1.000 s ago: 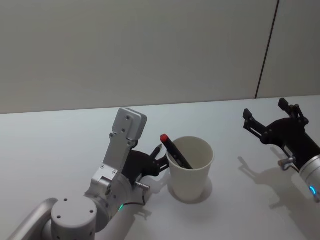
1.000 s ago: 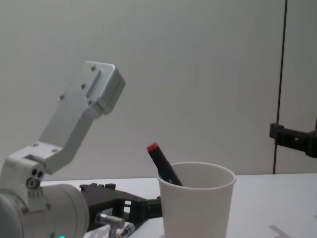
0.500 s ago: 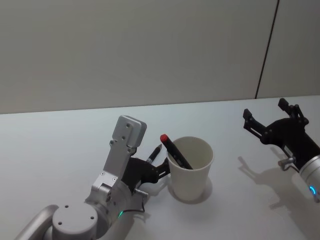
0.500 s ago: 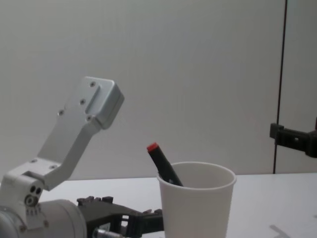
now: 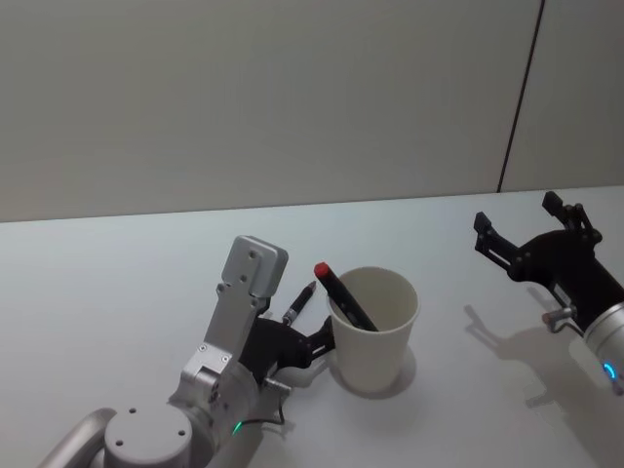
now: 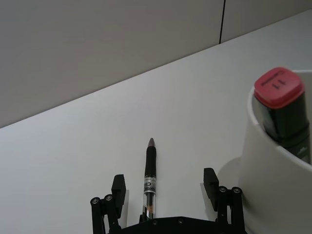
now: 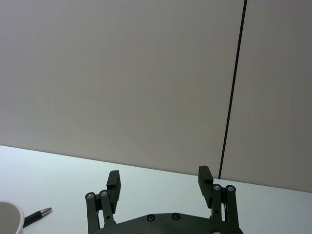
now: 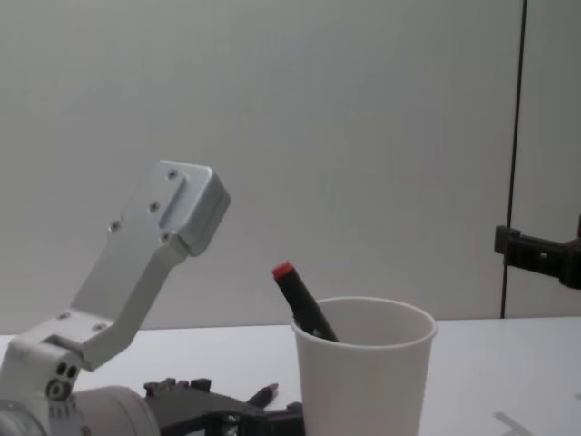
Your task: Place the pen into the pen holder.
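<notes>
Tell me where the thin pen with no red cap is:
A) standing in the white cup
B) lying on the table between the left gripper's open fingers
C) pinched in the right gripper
B: the pen lies flat on the table between the left gripper's spread fingers, beside the cup.

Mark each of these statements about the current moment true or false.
1. The pen holder stands upright on the table. True.
2. The pen holder is empty. False: a red-capped marker leans inside it.
3. A black pen lies on the table between the open fingers of the left gripper. True.
4. The right gripper grips a pen. False: it is open and empty, off to the right of the pen holder.
</notes>
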Robot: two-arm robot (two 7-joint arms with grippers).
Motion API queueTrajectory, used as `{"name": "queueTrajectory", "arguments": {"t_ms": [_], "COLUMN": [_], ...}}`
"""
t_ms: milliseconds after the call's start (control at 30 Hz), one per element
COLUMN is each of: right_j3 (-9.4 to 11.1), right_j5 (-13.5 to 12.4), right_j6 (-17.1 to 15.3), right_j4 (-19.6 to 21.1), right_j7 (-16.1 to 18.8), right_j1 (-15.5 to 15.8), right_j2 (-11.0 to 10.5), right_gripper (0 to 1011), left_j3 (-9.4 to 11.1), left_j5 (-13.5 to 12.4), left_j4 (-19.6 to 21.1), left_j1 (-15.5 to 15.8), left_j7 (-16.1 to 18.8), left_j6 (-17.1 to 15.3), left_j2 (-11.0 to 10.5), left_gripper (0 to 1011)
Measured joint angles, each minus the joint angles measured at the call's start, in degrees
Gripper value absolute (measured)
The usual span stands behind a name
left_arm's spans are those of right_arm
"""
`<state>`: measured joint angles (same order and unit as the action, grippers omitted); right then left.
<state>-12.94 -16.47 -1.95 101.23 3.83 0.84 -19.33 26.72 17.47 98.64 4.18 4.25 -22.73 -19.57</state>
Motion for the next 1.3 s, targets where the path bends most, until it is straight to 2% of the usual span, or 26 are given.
{"name": "queueTrajectory", "arguments": {"t_ms": [1000,1133,1300], "right_j3": [0.00,0.00,0.00], "right_j5": [0.00,0.00,0.00], "right_j6": [0.00,0.00,0.00], "right_j4": [0.00,0.00,0.00], "right_j7": [0.00,0.00,0.00], "right_j1": [0.00,0.00,0.00], "right_j2": [0.00,0.00,0.00], "right_gripper": [1002,1001,1002], "left_j3": [-0.25,-0.26,-0.25], "left_j5": [0.12,0.10,0.07], "left_j4": [-0.83,-0.85,-0.88], "left_j1": [-0.89,-0.91,-0.93], "left_j7": [-1.14,-1.18,-1.23], "left_j6": [-0.29,-0.32,-0.33], "left_j2": [0.53,0.55,0.58], "left_gripper": [994,927,784]}}
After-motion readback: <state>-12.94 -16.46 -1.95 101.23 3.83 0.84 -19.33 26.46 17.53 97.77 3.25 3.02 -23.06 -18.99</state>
